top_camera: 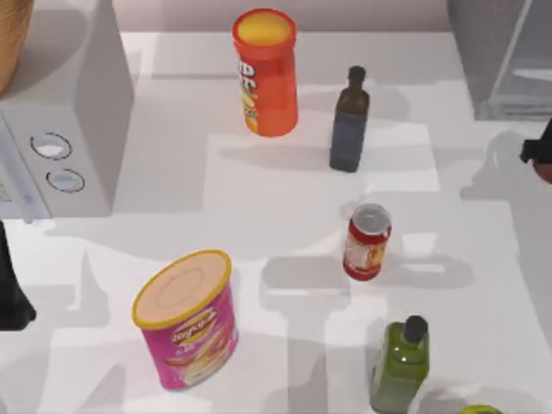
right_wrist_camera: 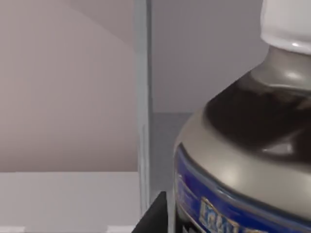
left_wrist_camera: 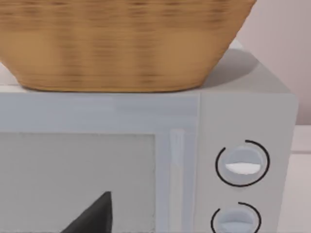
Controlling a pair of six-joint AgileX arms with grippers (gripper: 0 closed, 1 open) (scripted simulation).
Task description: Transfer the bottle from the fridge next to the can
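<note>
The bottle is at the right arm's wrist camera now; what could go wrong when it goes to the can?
1. The can stands between the dark slim bottle and the green square bottle; the arm could knock one over.
2. The bottle is very close to the fridge frame post and might clip it.

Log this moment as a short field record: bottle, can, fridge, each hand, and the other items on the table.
bottle: white-capped, close up in the right wrist view, fridge frame behind it
can: red, upright, centre-right of table
fridge: grey, top view's far right corner
right hand: at the table's right edge, finger state unclear
left hand: parked at the left edge, facing the white appliance
other items: orange chip tube, dark slim bottle, pink tub, green square bottle, basket on the appliance
</note>
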